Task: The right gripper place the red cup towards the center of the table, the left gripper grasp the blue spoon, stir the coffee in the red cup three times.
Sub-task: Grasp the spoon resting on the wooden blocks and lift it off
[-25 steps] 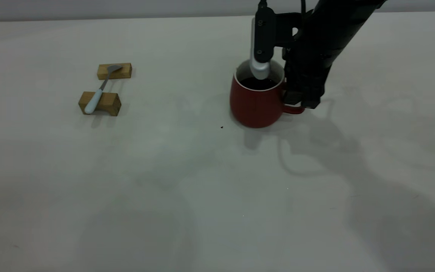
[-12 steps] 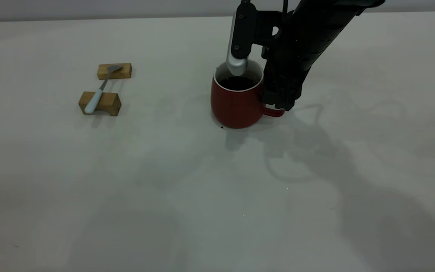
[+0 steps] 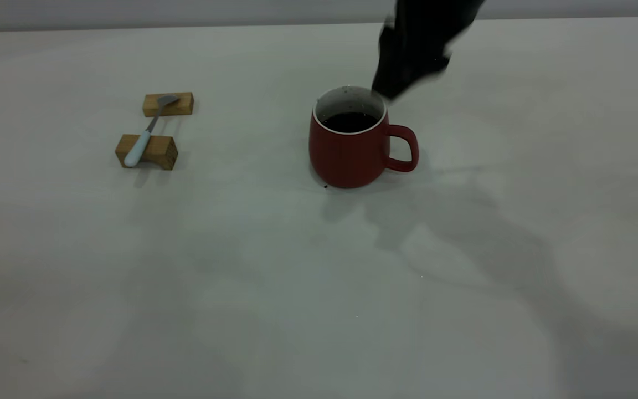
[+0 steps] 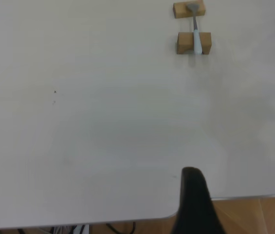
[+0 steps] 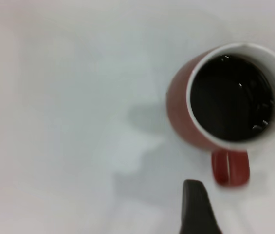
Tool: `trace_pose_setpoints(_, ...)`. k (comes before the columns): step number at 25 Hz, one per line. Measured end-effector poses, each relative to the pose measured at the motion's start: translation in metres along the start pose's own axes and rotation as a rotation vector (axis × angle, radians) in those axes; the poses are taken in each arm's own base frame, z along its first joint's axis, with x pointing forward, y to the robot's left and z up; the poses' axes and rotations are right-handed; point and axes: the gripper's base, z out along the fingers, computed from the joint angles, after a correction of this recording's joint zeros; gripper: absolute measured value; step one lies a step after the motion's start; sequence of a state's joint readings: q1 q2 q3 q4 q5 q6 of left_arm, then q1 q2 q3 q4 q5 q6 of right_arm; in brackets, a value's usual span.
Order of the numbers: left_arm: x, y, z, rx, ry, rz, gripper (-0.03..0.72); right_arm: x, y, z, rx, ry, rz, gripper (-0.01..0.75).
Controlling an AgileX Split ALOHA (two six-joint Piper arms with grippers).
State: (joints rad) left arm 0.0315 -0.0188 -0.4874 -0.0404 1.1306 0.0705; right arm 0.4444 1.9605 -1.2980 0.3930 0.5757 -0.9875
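Off-white table (image 3: 274,288) bears red cup (image 3: 349,152) holding coffee (image 3: 350,122); right gripper (image 3: 407,77) above, grip state unclear.

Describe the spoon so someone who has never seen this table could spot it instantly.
On the large off-white table, look far left of the squat dark-red cup, where two small wooden blocks sit one behind the other. The slim spoon with the pale blue handle bridges them, its handle on the nearer block and its grey metal bowl on the farther. It is the only pale blue item there.

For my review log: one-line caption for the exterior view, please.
Red cup of coffee stands free on the table; right gripper above it.
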Motion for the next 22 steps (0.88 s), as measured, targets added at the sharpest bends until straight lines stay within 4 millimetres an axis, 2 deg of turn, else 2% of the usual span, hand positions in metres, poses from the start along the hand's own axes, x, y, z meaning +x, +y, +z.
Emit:
trace_pose_setpoints(2,0.000,0.000,0.000,0.000,0.000,0.000,0.571,0.001,-0.002,-0.040,-0.014,0.017,0.138,0.486)
trace_pose_setpoints(5,0.000,0.000,0.000,0.000,0.000,0.000,0.571,0.013,-0.004,-0.098,0.004,0.085,0.345,0.480)
trace_pose_setpoints(8,0.000,0.000,0.000,0.000,0.000,0.000,0.571,0.027,0.005,-0.138,0.025,0.211,0.469,0.479)
trace_pose_setpoints(10,0.000,0.000,0.000,0.000,0.000,0.000,0.571,0.034,0.014,-0.160,0.047,0.277,0.556,0.479)
trace_pose_setpoints(12,0.000,0.000,0.000,0.000,0.000,0.000,0.571,0.038,0.020,-0.180,0.105,0.267,0.624,0.479)
trace_pose_setpoints(16,0.000,0.000,0.000,0.000,0.000,0.000,0.571,0.053,0.039,-0.209,0.167,0.236,0.632,0.481)
trace_pose_setpoints(20,0.000,0.000,0.000,0.000,0.000,0.000,0.571,0.091,0.082,-0.233,0.194,0.203,0.681,0.481)
trace_pose_setpoints(22,0.000,0.000,0.000,0.000,0.000,-0.001,0.571,0.119,0.111,-0.245,0.219,0.168,0.722,0.481)
